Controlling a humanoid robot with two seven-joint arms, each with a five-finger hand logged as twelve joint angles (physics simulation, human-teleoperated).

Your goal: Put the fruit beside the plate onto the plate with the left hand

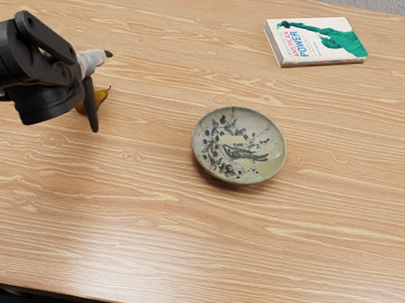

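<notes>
A small yellow fruit [103,95] lies on the wooden table, well to the left of the plate and mostly hidden by my hand. The patterned grey-green ceramic plate [199,138] sits near the table's middle with nothing on it. My left hand [92,90] reaches in from the left edge and hovers right at the fruit. Its fingers [91,107] are extended, one dark finger crossing in front of the fruit and a pale one pointing up and right. I see no closed grasp. The right arm is out of view.
A book [315,40] with a white and green cover lies at the back right of the table. Bare wood separates the fruit from the plate. The table's front edge runs along the bottom of the view.
</notes>
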